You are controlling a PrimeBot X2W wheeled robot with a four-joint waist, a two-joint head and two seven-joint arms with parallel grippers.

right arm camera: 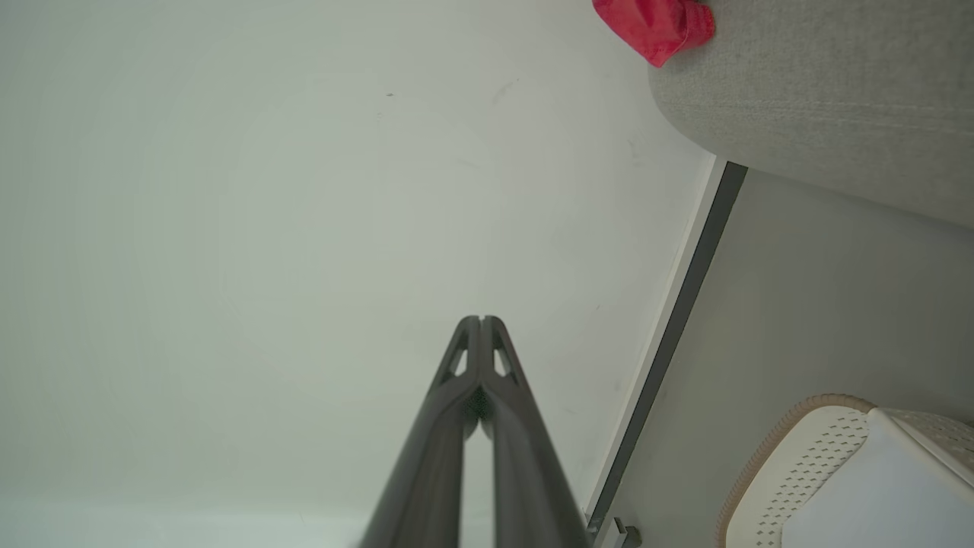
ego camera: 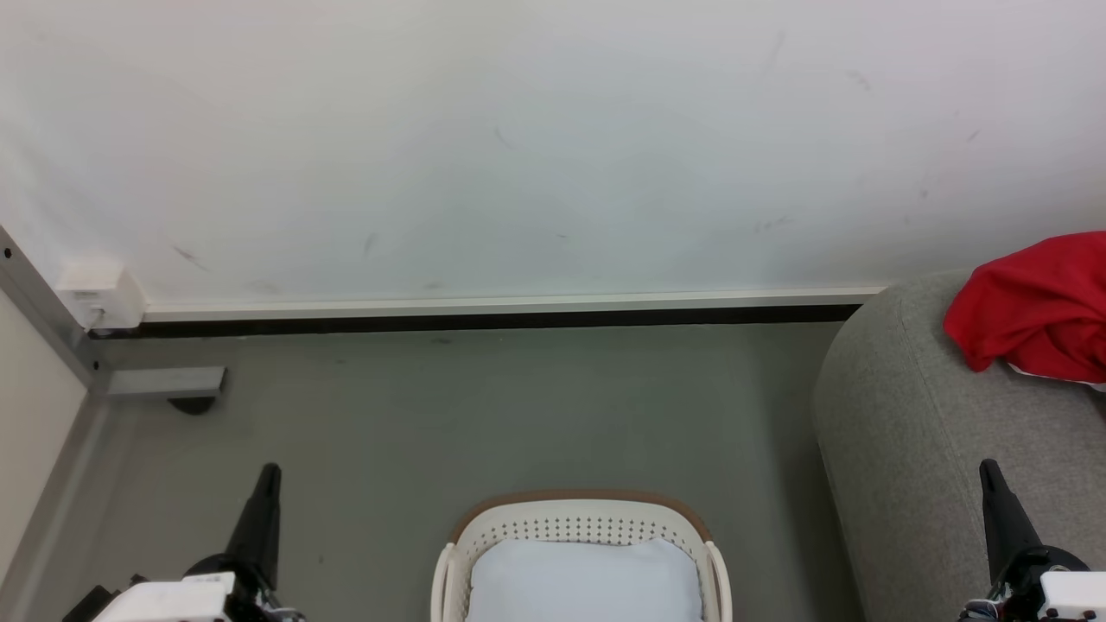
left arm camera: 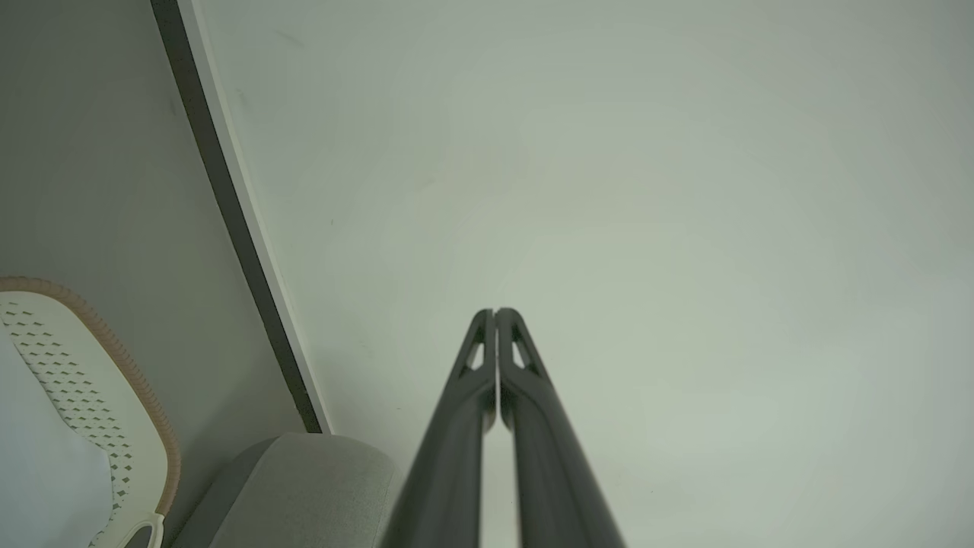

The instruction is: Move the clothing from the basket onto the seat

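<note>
The red clothing lies bunched on the grey seat at the right edge of the head view; the right wrist view catches the clothing on the seat too. The cream basket with its brown rim stands on the floor at bottom centre and holds just a pale white-blue pad. My left gripper is shut at lower left, left of the basket, its fingertips pressed together. My right gripper is shut at lower right, in front of the seat, holding nothing.
A white wall with a dark baseboard runs behind the grey floor. A grey metal frame with a white box stands at the far left corner. The basket and seat corner show at left wrist view's lower left.
</note>
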